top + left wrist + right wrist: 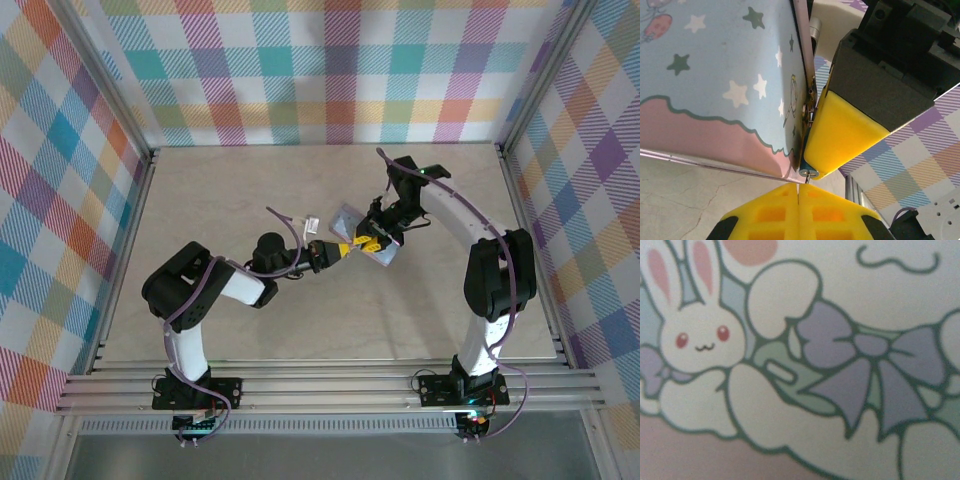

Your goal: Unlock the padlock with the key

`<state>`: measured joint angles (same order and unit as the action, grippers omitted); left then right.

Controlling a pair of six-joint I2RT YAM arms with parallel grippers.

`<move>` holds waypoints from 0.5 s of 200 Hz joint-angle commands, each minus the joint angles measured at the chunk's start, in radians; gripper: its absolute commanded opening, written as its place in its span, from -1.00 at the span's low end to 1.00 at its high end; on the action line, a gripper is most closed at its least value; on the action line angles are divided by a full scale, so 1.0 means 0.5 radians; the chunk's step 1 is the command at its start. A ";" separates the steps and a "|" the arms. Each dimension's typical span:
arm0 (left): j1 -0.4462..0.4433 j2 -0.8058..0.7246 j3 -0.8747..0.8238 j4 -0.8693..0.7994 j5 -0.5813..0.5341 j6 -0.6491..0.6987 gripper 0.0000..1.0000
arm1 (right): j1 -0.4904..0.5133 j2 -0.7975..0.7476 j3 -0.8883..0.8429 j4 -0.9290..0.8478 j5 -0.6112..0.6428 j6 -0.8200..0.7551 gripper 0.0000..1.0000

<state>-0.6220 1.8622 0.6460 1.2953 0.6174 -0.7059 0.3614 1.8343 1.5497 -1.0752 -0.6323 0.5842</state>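
A flat box [715,75] printed with stars and a bunny [700,335] is held above the table. A small blue padlock [805,167] sits at its edge. My left gripper [798,187] is shut on the thin metal key [808,178], whose tip is in the padlock's silver end. One yellow finger [845,135] of my right gripper presses against the padlock; its other finger is hidden behind the box. From above, the left gripper [345,249] and right gripper [372,239] meet at the box [350,217] mid-table.
The beige table [250,330] is bounded by metal rails and checked fabric walls [330,70]. A small white part of the left arm's wrist camera mount is just left of the box. Cables loop from both arms.
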 commanded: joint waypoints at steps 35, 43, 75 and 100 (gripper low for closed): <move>-0.125 -0.020 -0.009 0.100 -0.173 0.091 -1.00 | 0.019 -0.060 -0.062 0.168 -0.191 0.123 -1.00; -0.124 -0.023 -0.023 0.103 -0.189 0.092 -1.00 | 0.019 -0.063 -0.057 0.160 -0.164 0.120 -1.00; -0.097 -0.094 -0.142 0.108 -0.256 0.098 -1.00 | 0.000 -0.108 -0.105 0.229 -0.113 0.187 -1.00; -0.112 -0.119 -0.187 0.119 -0.317 0.096 -1.00 | -0.011 -0.132 -0.148 0.314 -0.107 0.254 -1.00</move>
<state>-0.6563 1.8420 0.5755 1.3121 0.4950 -0.6834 0.3550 1.8214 1.4929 -0.9833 -0.6449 0.6720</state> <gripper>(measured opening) 0.046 0.198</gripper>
